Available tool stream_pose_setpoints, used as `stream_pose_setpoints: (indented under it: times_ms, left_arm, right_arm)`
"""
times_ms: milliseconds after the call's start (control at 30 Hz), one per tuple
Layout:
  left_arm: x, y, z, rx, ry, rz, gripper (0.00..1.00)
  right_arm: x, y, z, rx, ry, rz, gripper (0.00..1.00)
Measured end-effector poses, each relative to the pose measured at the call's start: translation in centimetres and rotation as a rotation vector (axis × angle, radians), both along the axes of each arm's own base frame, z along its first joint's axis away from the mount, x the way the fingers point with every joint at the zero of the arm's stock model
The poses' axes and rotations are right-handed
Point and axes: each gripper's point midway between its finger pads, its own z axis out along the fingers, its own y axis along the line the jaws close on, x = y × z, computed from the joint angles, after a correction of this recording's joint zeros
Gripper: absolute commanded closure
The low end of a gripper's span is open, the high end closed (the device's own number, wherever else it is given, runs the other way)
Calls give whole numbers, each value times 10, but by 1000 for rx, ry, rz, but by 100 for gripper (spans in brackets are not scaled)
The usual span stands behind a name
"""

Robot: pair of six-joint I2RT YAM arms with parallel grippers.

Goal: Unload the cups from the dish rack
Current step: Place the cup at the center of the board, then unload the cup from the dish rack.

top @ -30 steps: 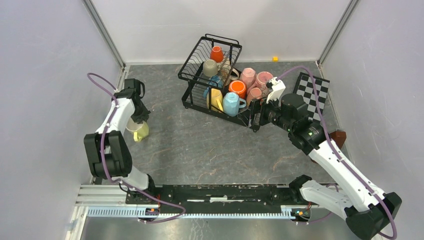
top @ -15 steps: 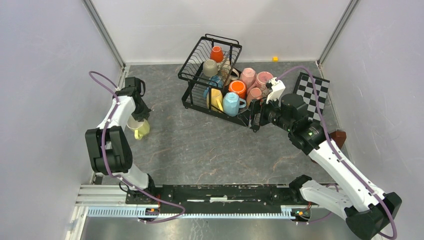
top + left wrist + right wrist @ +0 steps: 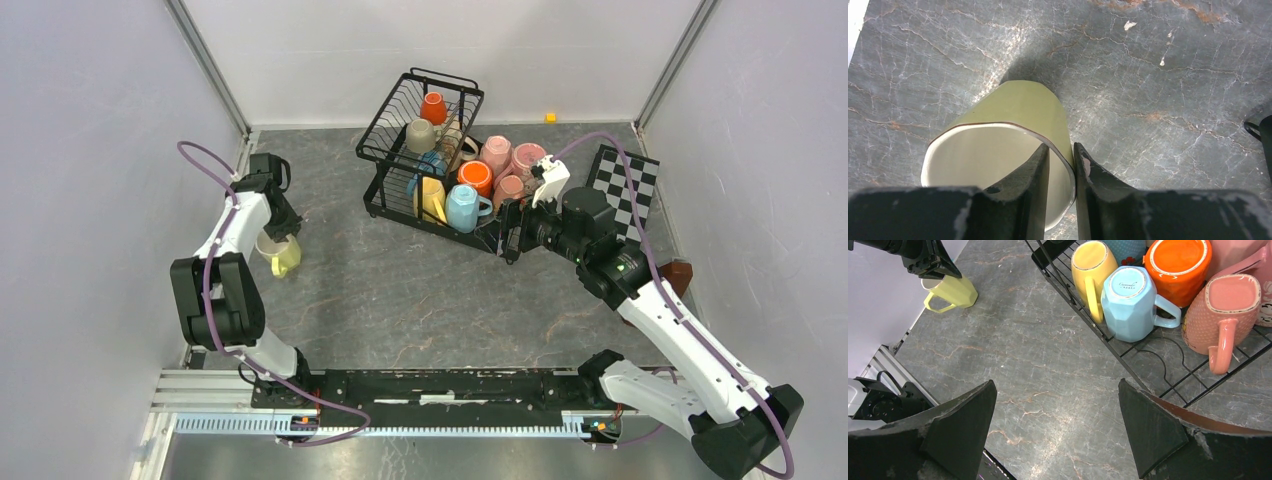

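Note:
A yellow-green cup (image 3: 283,258) (image 3: 1018,107) (image 3: 950,292) stands on the table at the left, mouth up. My left gripper (image 3: 271,238) (image 3: 1060,147) straddles its rim, one finger inside and one outside. The jaws are slightly parted, with slack at the inner finger. The black wire dish rack (image 3: 385,130) holds several cups, among them a yellow one (image 3: 1091,262), a light blue one (image 3: 1128,300), an orange one (image 3: 1178,267) and a pink one (image 3: 1228,305). My right gripper (image 3: 512,230) (image 3: 1055,385) hangs wide open and empty beside the rack's near right corner.
A black-and-white checkered board (image 3: 625,185) lies right of the rack, with a brown object (image 3: 680,272) nearer the right wall. White walls close in on both sides. The arms' base rail (image 3: 420,385) runs along the near edge.
The left gripper shifted slightly away from the near edge with the yellow-green cup, which now sits more upright, and its jaws have eased apart. The right arm has not moved.

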Motion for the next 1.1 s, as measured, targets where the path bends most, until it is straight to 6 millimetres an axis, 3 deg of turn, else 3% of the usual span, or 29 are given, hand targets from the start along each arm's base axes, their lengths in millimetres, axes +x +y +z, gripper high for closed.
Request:
stream_pose_setpoints:
  times_ms: [233,500,767,967,1100]
  left_arm:
    - [0,-1,7,2,-18,-19,44]
    - [1,-4,54,8,-152,-43,0]
    - [-10,-21,103,-10,-305,-94,0]
    - [-36,-54,133,-52,-431,-196,0]
    - [-59,-87,147,-98,-505,-315,0]
  right_arm:
    - [0,0,0,1,1,3,2]
    - [0,0,-1,-4,0,4,2]
    - [10,0,-16,-53,43,-16,2]
    - [25,-8,-16,-122,28,-73,2]
    - [38,-21,-21,-182,20,-141,2]
